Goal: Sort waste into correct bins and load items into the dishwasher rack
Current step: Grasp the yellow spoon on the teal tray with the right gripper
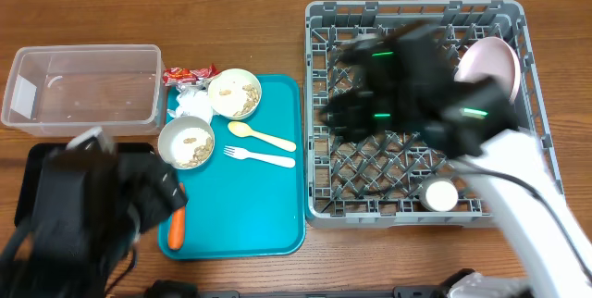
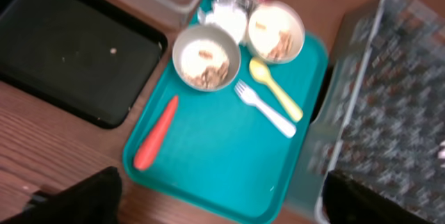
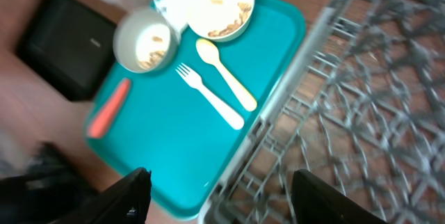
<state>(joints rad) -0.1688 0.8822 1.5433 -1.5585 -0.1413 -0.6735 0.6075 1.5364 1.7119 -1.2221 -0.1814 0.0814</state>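
Left gripper (image 2: 219, 182): it is held wide open and nothing is gripped; it is hung above the left edge of the teal serving tray (image 2: 229, 154).
Right gripper (image 3: 222, 186): its fingers are spread apart with nothing between them, over the line where the teal serving tray is met by the dishwasher rack (image 3: 361, 113).
Carrot (image 2: 156, 133): it is laid alone on the tray's near left part, apart from the bowls.
Near bowl (image 2: 206, 57) and far bowl (image 2: 276, 30): both are set on the tray's far left part, with food scraps (image 2: 205, 76) seen inside each.
Spoon (image 2: 274, 88) and fork (image 2: 264, 108): they are laid side by side, just right of the bowls.
Napkin (image 1: 194, 105): it is tucked against both bowls.
Wrapper (image 1: 188, 76): it is found at the tray's far left corner, just beside the clear tub (image 1: 18, 104).
Black tray (image 2: 76, 50): it is placed left of the teal tray, and a pale speck is seen on it.
Plate (image 1: 495, 62): it is stood tilted in the rack's far right corner.
In the way: from overhead, much of the black tray is hidden by the left arm (badly blurred), and the rack's middle is hidden by the right arm.
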